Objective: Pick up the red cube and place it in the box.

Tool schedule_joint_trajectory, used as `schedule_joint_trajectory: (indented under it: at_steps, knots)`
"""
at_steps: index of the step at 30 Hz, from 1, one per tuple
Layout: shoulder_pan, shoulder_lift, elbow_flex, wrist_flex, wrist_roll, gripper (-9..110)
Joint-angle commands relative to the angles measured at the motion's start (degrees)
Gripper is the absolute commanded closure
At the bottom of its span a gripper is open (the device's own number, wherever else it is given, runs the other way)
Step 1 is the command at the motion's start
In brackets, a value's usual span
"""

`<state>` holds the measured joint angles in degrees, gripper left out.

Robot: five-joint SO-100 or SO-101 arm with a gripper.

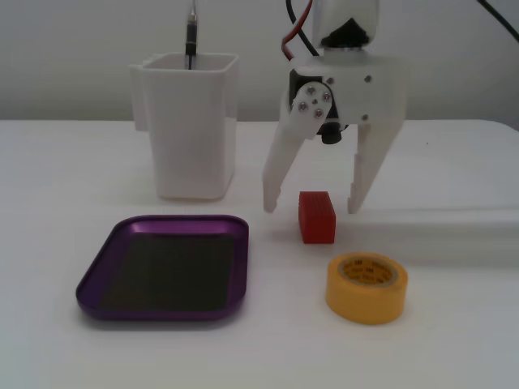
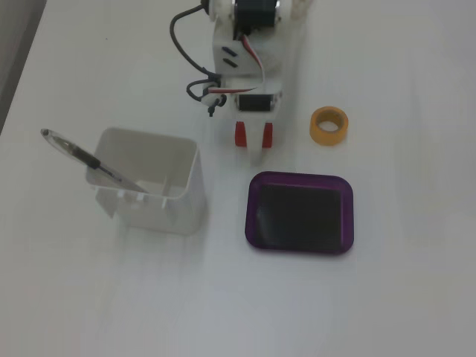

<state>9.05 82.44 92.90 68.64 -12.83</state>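
Observation:
The red cube lies on the white table, right of the box, a shallow purple tray with a dark bottom. My white gripper hangs open over the cube, one finger down on each side of it and a clear gap to each face. In the fixed view from above, the gripper crosses the cube's middle, so only the cube's two red ends show. There the box sits just below the gripper and holds nothing.
A yellow tape roll stands close in front of the cube. A tall white container with a pen stands behind the box. The arm's body and cables reach in from the far edge.

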Motion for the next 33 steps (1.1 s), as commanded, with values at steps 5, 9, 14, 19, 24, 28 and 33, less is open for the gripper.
schedule_joint_trajectory:
  at_steps: [5, 9, 14, 19, 24, 28, 33]
  knots:
    - [2.29, -2.02, -1.85, -1.41, -0.44, 76]
    - [2.29, -4.31, -1.67, -2.37, -0.44, 84]
    - [2.11, -5.98, -0.88, -2.64, 0.35, 102]
    - [1.85, -2.81, -2.64, 0.62, 0.35, 102]
    - [-3.34, 7.56, -7.03, 3.96, 1.93, 102]
    - [-10.55, 11.95, -14.33, 4.92, 4.39, 102]
    - [-13.71, 5.71, -23.99, 4.39, 7.65, 102]
